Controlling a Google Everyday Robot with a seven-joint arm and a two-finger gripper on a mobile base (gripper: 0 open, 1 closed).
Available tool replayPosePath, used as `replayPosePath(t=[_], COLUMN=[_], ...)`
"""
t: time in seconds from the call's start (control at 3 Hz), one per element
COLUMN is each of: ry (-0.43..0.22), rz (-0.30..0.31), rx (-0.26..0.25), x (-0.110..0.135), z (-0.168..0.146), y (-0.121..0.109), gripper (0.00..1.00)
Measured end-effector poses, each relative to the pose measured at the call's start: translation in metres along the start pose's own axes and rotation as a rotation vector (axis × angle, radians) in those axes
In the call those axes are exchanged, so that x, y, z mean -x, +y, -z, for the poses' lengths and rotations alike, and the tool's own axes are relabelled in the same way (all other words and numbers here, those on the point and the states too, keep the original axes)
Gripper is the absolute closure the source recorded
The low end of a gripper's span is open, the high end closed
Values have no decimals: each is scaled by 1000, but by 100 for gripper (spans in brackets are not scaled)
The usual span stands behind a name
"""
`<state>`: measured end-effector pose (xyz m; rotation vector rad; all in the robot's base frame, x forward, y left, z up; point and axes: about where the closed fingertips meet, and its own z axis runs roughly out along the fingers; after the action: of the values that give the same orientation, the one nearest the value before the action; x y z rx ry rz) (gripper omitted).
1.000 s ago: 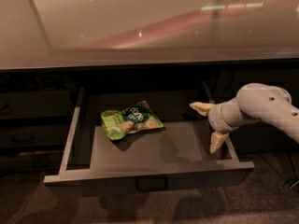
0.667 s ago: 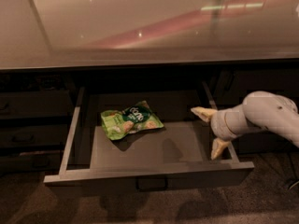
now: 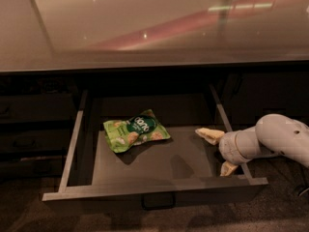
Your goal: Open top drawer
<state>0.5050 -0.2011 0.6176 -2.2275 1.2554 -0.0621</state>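
Top drawer pulled out under worktop; green snack bag lying in tray; tool spread, empty, at right rail

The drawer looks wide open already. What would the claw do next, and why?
Probably keep pulling the top drawer further out. The drawer stands pulled far out, a green snack bag lying in its tray, and the claw hangs open over the right rail, holding nothing, but the drawer is still being pulled open.
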Motion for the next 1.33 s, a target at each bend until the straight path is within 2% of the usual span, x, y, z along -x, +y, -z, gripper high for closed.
replayPosePath(t=[0.33, 0.67, 1.0, 1.33], ry=[0, -15, -11, -15], rz=[0, 22, 31, 28], rx=[0, 2, 13, 15], x=[0, 12, 20, 19], z=[0, 4, 6, 5], y=[0, 2, 22, 20], gripper=[0, 0, 0, 0])
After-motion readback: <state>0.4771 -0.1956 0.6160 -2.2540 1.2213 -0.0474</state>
